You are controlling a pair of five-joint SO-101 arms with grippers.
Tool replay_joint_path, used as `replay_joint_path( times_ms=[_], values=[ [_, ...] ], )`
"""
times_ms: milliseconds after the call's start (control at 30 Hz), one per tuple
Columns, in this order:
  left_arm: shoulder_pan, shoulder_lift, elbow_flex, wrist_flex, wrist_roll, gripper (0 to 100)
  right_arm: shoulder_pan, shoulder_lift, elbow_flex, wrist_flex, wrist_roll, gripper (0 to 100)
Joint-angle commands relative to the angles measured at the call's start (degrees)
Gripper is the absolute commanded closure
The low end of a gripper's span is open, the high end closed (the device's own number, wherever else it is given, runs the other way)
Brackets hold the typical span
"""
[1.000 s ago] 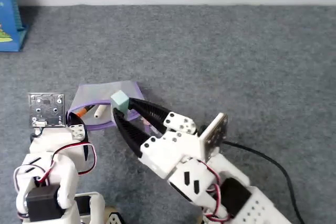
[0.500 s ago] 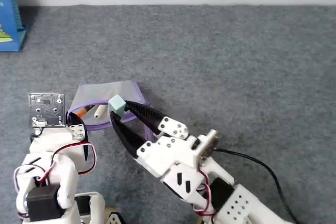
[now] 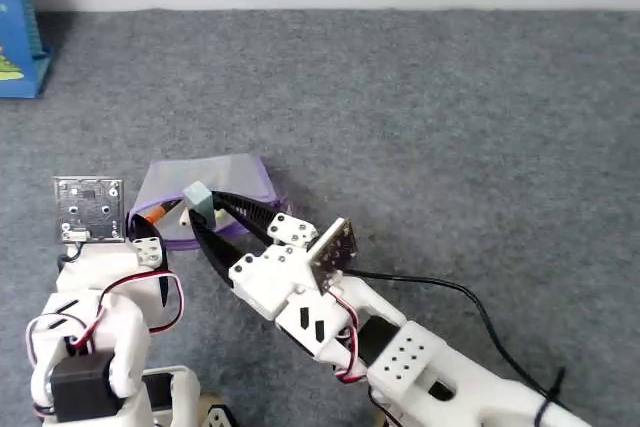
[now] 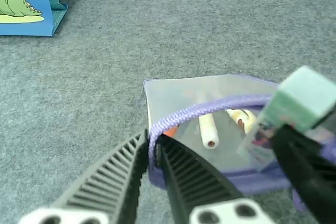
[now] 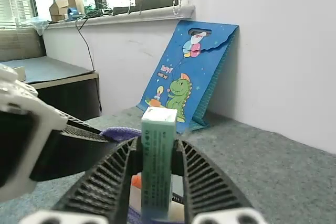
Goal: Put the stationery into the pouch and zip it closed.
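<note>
Here, the right gripper (image 3: 203, 215), clamped on the green eraser (image 3: 196, 197), points toward 10 o'clock over the pouch (image 3: 238, 173) mouth, whose purple rim (image 4: 210, 109) the left gripper (image 4: 152, 148) pinches open.

The grey table cover (image 3: 450, 117) looks like rough, matt felt to me. The pouch (image 4: 220, 90) is frosted see-through plastic with a woven purple cloth zip edge (image 4: 199, 111). My left gripper (image 4: 151, 142) and right gripper (image 5: 156, 148) have ribbed matt black plastic jaws. The mint block (image 5: 157, 166) looks smooth and matt, and the blue bag (image 5: 191, 77) is smooth paper.
</note>
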Motion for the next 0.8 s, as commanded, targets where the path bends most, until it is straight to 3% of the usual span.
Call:
replay_joint_path(
  times_ms=[0,133,367,767],
  values=[
    [-0.5,0.4,0.0,-0.8,0.4,99,1.9,2.9,-4.2,-2.2,0.5,99.1],
    [-0.5,0.4,0.0,-0.8,0.4,99,1.9,4.1,-3.9,0.8,3.1,97.1],
    [-0.5,0.4,0.0,-0.8,0.4,99,1.7,0.2,-3.9,5.1,4.7,78.2],
    [-0.5,0.4,0.0,-0.8,0.4,99,2.2,-16.2,-7.6,28.4,4.3,79.4]
  ],
)
